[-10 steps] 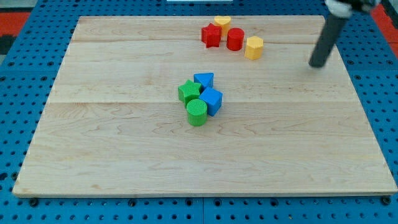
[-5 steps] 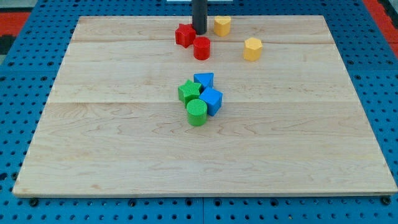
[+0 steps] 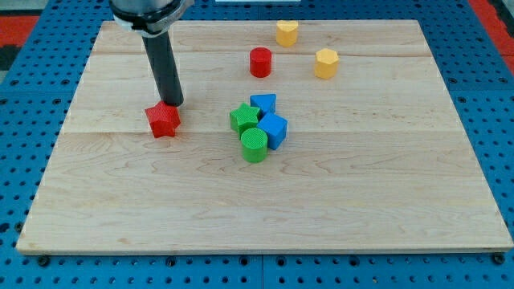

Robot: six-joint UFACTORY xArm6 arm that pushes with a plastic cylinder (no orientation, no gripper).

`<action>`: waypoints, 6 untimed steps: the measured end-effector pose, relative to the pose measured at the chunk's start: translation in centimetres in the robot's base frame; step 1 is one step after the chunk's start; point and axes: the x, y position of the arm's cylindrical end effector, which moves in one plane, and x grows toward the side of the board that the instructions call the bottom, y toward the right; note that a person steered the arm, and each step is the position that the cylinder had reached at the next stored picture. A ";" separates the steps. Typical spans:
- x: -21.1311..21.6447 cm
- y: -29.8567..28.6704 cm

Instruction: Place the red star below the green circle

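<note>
The red star (image 3: 163, 120) lies on the wooden board, left of the middle cluster. My tip (image 3: 173, 103) stands right at its upper right edge, touching or nearly touching it. The green circle (image 3: 254, 145) sits at the bottom of the cluster, to the right of the red star and slightly lower. It touches the green star (image 3: 244, 117) above it and a blue block (image 3: 274, 130) to its right.
A blue triangular block (image 3: 263, 103) tops the cluster. A red cylinder (image 3: 259, 62) and two yellow blocks (image 3: 287, 33) (image 3: 326, 63) lie near the view's top. The board (image 3: 401, 201) rests on a blue pegboard.
My tip moved from the view's top right across to the red blocks, then down and left. The red star slid with it from the top group to left of the cluster. The red cylinder shifted left.
</note>
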 end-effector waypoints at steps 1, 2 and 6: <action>-0.2 -3.6; 6.8 2.1; 12.1 9.6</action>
